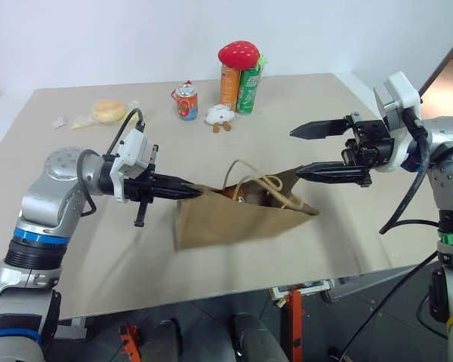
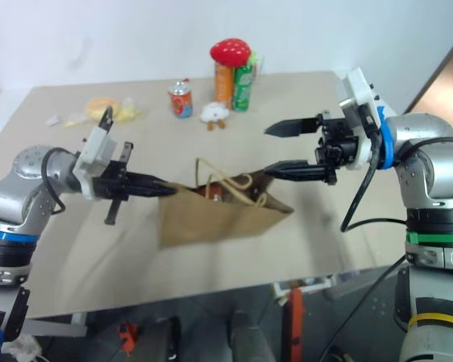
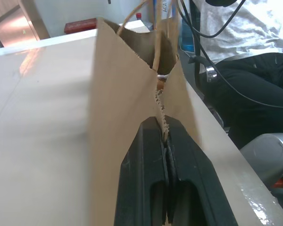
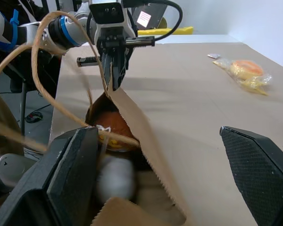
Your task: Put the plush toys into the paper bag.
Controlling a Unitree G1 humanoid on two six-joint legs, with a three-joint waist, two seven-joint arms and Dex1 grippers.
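Here, brown kraft paper bag (image 1: pixel 241 215) on beige tabletop (image 1: pixel 98 249), serrated rim pinched between shut left fingers (image 1: pixel 183 193); right fingers (image 1: pixel 296 153) spread wide over its mouth, gripping nothing; reddish-brown plush toy (image 4: pixel 108 125) inside

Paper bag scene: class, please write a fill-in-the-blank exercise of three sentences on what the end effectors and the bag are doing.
1. The left end effector is shut on the serrated edge of the ____.
2. The right end effector has its fingers ____.
3. On the strawberry-shaped plush side of the table, a wrapped ____ lies near the far left corner.

Missing words: paper bag; open; bun
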